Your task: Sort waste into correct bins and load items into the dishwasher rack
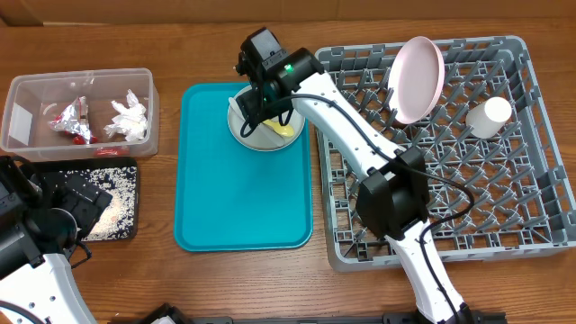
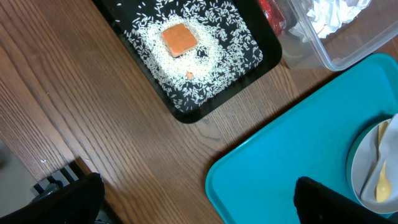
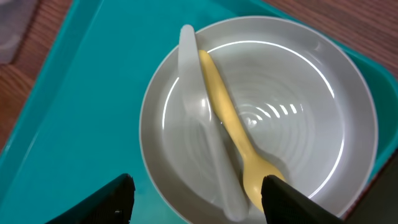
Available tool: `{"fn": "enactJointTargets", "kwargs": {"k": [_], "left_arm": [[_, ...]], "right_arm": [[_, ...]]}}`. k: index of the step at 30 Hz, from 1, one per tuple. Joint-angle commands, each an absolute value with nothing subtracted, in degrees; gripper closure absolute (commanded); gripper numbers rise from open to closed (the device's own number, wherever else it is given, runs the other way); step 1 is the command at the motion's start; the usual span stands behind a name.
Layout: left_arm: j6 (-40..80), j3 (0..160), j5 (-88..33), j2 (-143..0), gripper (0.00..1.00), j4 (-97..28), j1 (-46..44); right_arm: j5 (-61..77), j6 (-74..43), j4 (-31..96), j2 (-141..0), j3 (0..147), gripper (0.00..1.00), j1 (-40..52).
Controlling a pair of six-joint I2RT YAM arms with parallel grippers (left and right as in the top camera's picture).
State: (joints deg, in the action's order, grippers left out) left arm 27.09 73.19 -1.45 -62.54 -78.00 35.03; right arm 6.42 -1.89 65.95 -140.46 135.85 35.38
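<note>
The right wrist view shows most clearly what lies in the grey plate (image 3: 311, 124): a yellow spoon (image 3: 230, 121) crossing a white utensil (image 3: 189, 68). The right gripper (image 3: 199, 205) hangs just above the plate's near rim, released and holding nothing. Only the left wrist view shows the orange cube (image 2: 179, 39), lying amid rice grains (image 2: 217, 56) in the black tray (image 2: 186, 113), with the left gripper (image 2: 196, 202) spread wide and empty over the table (image 2: 93, 112). From overhead the right arm covers much of the plate on the teal tray (image 1: 234, 198). A pink plate (image 1: 417, 79) and a white cup (image 1: 489, 116) sit in the dishwasher rack (image 1: 504, 180). The clear tub (image 1: 27, 99) holds tissue (image 1: 128, 119) and red packets (image 1: 74, 121).
</note>
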Motion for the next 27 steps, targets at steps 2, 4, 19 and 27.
{"fn": "enactJointTargets", "kwargs": {"k": [2,4,19,27], "left_arm": [[27.88,72.97,-0.89,-62.63,0.00,-77.97,35.44],[27.88,72.97,-0.89,-62.63,0.00,-77.97,35.44],[27.88,72.97,-0.89,-62.63,0.00,-77.97,35.44],[27.88,72.97,-0.89,-62.63,0.00,-77.97,35.44]], "right_arm": [[4.56,-1.74,64.25,-142.87,133.53,0.30,34.76],[4.62,-1.76,63.83,-143.55,132.79,0.30,34.79],[4.82,-2.17,62.83,-146.82,132.66,0.36,35.83],[4.75,-2.17,61.65,-146.82,132.66,0.43,37.15]]}}
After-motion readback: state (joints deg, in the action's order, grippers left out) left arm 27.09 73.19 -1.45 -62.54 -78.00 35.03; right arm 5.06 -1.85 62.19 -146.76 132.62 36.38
